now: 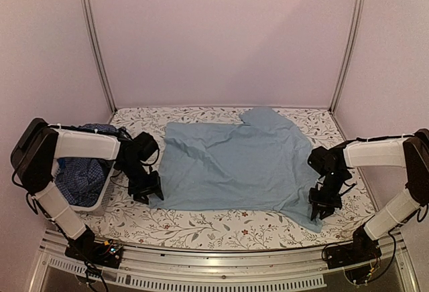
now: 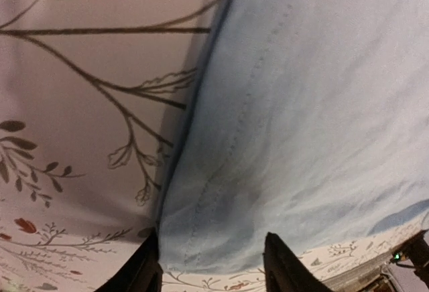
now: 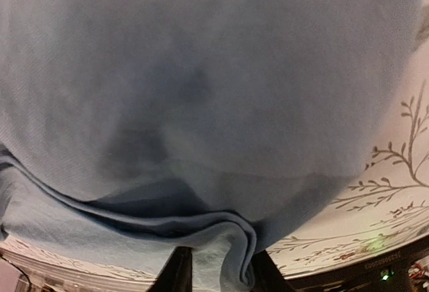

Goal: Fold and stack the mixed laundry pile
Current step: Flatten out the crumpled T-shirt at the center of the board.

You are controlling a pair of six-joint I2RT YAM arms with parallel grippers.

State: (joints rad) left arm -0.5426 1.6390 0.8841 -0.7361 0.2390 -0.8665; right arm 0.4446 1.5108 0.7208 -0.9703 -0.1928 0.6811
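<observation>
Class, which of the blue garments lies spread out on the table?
The plain light-blue shirt; the dark checked shirt sits bunched in the white basket.

Plain light-blue shirt (image 1: 234, 165), unpatterned. Table (image 1: 201, 228) beneath it: white, brown vine-and-leaf print, small red flowers. Left of the shirt: white basket (image 1: 102, 198), dark blue small-check shirt (image 1: 80, 178) inside it.

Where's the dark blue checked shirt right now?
In the top view, the checked shirt lies in the white basket at the left edge of the table, partly under the left arm, left of the spread light-blue shirt.
</observation>
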